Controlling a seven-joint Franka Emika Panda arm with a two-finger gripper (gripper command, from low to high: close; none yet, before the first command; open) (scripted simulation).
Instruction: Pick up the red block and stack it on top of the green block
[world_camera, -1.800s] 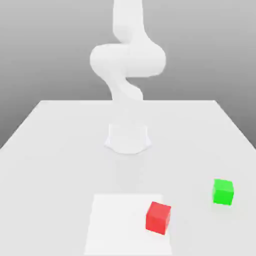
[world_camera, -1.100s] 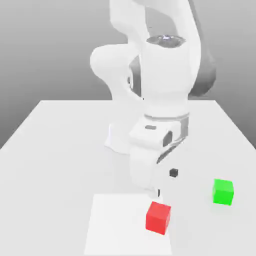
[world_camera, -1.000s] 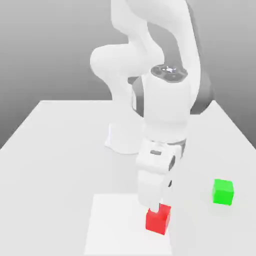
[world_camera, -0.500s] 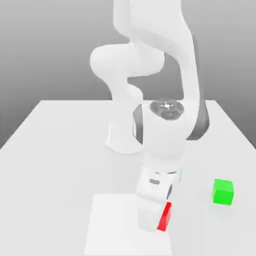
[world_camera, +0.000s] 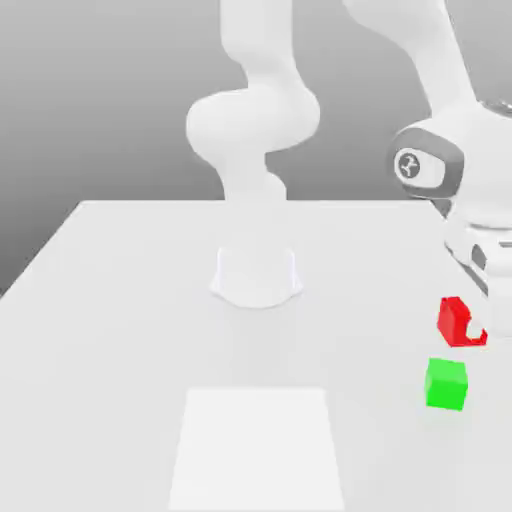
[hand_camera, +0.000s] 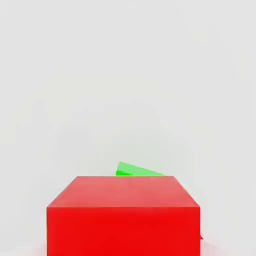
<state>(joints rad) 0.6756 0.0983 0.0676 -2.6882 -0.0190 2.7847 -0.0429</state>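
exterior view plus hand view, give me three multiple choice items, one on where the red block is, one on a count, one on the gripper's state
1. Where is the red block?
A. lying on the pale square of the table
B. in the air just above the green block
C. resting on top of the green block

2. How many blocks are in the scene?
A. one
B. two
C. three

3. What state is the gripper in?
A. shut on the red block
B. open above the table
C. shut on the green block

Answers:
1. B, the exterior view shows a gap between the red block and the green one beneath it.
2. B, one red and one green cube appear in both views.
3. A, the red block hangs off the table at the end of the arm, and in the hand view it sits close in front of the camera.
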